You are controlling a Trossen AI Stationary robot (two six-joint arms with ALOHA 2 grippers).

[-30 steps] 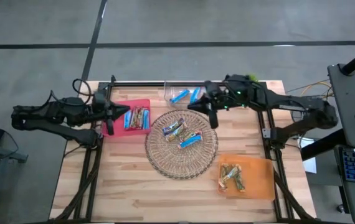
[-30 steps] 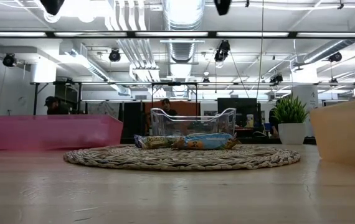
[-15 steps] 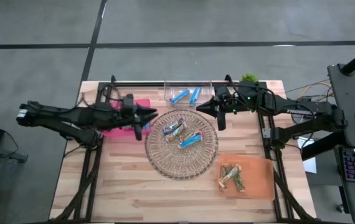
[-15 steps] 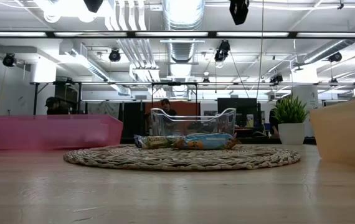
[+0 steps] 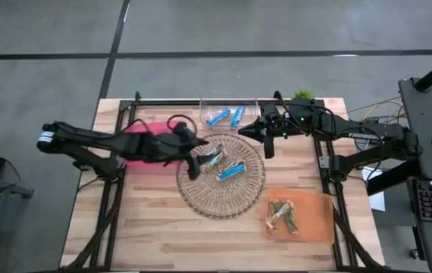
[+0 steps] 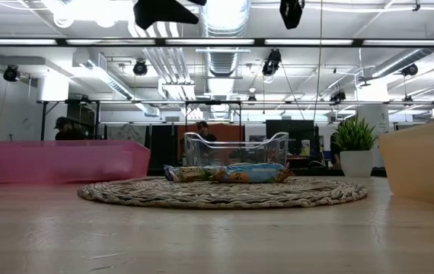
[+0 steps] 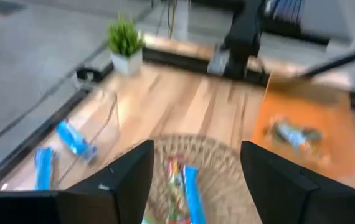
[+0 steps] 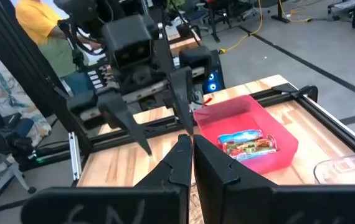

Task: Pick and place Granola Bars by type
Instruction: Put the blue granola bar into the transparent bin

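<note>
Left gripper (image 5: 195,163) sits above the 9 o'clock edge of the round wicker mat (image 5: 201,199) at table centre, fingers spread wide and holding nothing; the left wrist view shows both fingers apart with two bars framed between them, so I judge it is lined up for a pick from the mat. Bars left on the mat: a silvery multicoloured one and a greenish-gold one just beside the gripper tip, and a red-green one beside a blue one (image 5: 233,171) toward 3 o'clock of them; in the low view they lie flat side by side (image 6: 228,173). Sorted so far, judged from where things lie: blue bars (image 5: 225,117) in the clear bin (image 5: 205,104) at 12 o'clock of the mat, brownish-green bars (image 5: 283,215) in the orange tray (image 5: 316,220) at 4 o'clock, multicoloured bars (image 8: 248,144) in the pink bin (image 8: 276,134) at 9 o'clock, mostly hidden under the left arm from above. Right gripper (image 5: 262,142) waits over the mat's 1 o'clock rim, fingers pressed together, empty, probably held back to keep out of the left arm's way. Nearest bar suits the pink bin.
</note>
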